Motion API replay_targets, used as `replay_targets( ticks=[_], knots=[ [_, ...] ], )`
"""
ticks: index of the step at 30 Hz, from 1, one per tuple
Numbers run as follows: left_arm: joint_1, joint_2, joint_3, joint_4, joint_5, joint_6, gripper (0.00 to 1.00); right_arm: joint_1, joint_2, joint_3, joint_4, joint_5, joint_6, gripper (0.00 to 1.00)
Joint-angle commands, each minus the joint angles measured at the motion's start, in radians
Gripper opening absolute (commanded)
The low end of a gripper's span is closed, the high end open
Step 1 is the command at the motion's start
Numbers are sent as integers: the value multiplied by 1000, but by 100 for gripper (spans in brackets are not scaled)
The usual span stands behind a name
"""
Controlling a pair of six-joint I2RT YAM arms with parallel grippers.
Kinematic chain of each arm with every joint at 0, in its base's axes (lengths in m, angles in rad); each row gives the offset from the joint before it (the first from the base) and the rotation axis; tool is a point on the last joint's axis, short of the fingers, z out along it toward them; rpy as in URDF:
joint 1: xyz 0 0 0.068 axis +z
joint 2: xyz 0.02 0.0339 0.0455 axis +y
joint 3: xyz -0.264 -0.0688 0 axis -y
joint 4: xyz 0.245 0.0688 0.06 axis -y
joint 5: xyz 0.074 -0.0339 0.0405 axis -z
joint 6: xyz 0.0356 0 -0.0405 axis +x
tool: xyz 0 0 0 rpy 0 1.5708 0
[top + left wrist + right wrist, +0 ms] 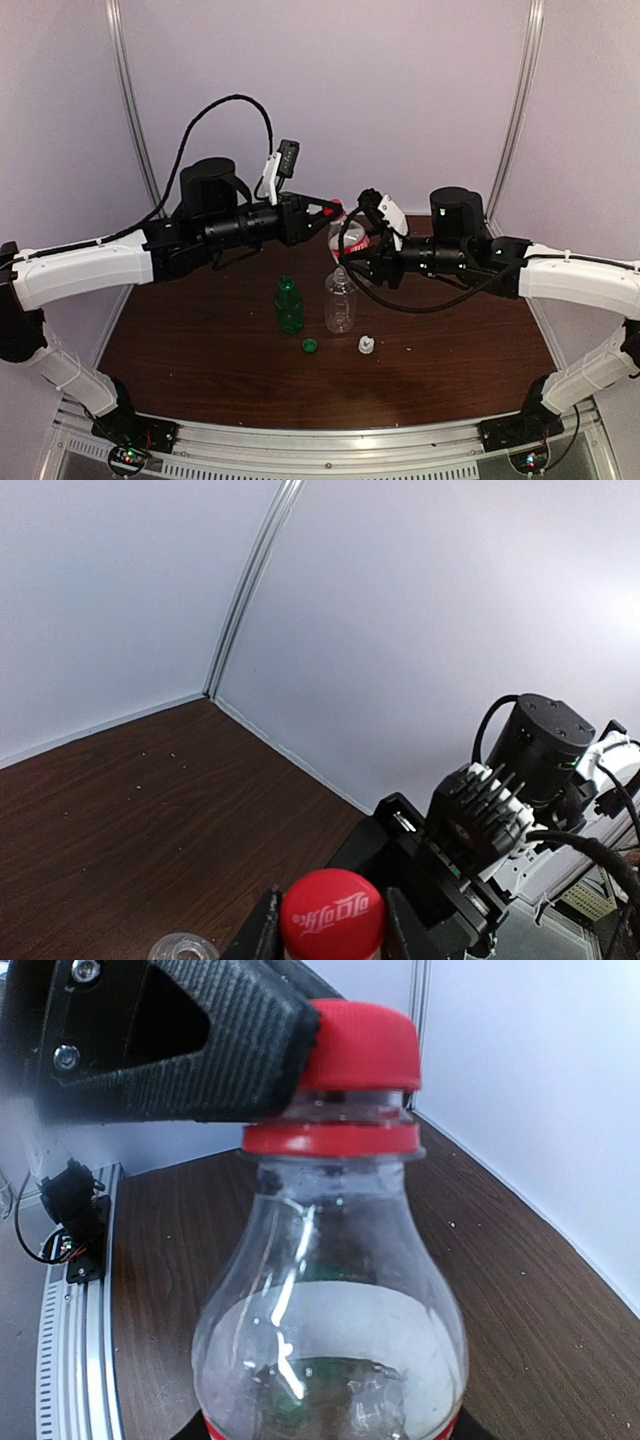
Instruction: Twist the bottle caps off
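Ref clear bottle (340, 300): green bottle (289, 305) just L; green cap (310, 346), white cap (367, 345) in front; L arm (240, 225), R arm (450, 255) block behind. Table (180, 340) open far L/R.

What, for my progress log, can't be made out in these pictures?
Whether the red cap is loose: right wrist view, the left claw covers its side.
Grip of the right claw: too small and dark in the top view, cut off by its own view's bottom edge.
Label of the bottle: cut off there too.

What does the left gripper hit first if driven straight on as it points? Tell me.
The red cap, already between the left gripper fingers, apparently clamped. Beyond it comes the right arm's wrist; how far is unclear.
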Motion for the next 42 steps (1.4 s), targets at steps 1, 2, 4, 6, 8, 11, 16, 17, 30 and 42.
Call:
replay_targets(
  ticks=[1,2,4,6,8,11,16,17,30,42],
  knots=[
    [-5,18,50,57,-16,-43,29,-10,-41,-16,60,115,15,42],
    [-5,24,51,67,1,-41,31,-10,-44,-19,64,97,13,42],
    [-5,30,50,83,33,-31,36,-10,-50,-27,73,58,12,42],
    [-4,30,45,99,57,-19,41,-11,-55,-32,78,17,11,42],
    [-3,26,37,117,78,-6,46,-12,-59,-35,82,-14,11,42],
    [0,16,32,125,102,11,54,-18,-61,-37,86,-69,18,42],
    [24,-18,11,145,180,50,68,-33,-71,-45,89,-169,25,42],
    [32,-27,8,144,199,68,71,-37,-72,-45,88,-202,25,42],
    [62,-59,48,41,652,359,81,-56,5,20,74,-686,54,44],
    [63,7,87,-6,752,401,58,-56,56,43,125,-805,117,45]
  ],
)
